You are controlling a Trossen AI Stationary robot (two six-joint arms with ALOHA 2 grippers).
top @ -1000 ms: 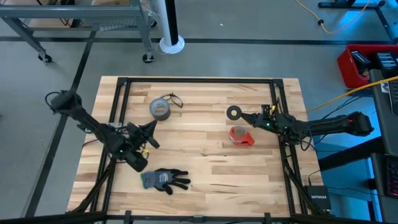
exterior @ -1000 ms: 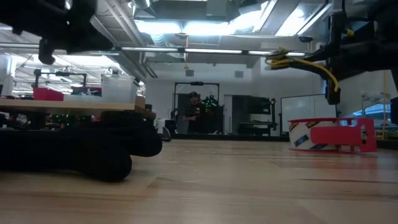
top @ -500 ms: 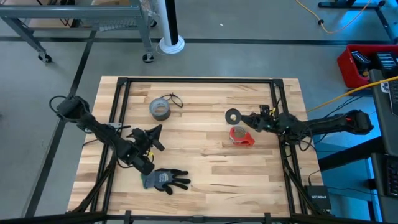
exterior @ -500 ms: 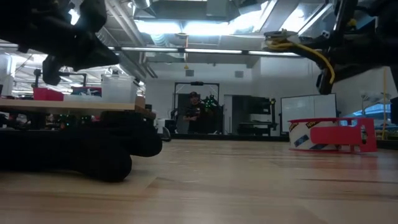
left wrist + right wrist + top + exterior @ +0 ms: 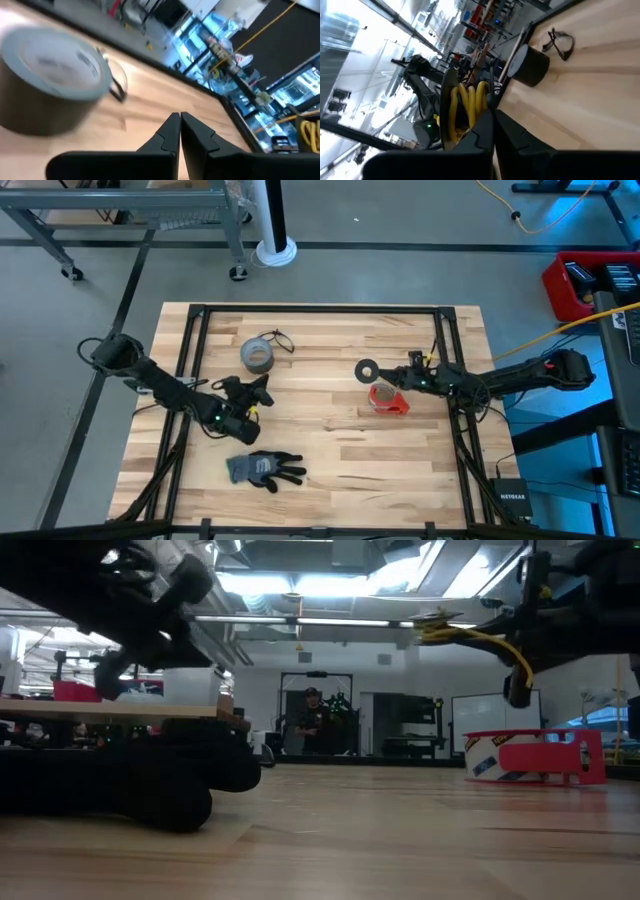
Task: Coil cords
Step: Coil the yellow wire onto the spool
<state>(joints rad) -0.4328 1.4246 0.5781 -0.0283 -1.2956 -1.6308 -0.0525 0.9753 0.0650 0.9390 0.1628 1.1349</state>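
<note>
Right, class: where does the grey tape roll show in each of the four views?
High view: the grey tape roll lies on the table's upper left part.
Low view: it cannot be made out.
Left wrist view: large, at the picture's left.
Right wrist view: small, towards the upper right.
Shared landmark: the black-framed glasses beside the roll, seen in all but the low view.

We see a yellow cord (image 5: 465,107) with black parts, a grey tape roll (image 5: 258,356), a red tape roll (image 5: 386,399), a grey-and-black glove (image 5: 264,469), and a pale wood table (image 5: 330,450).
</note>
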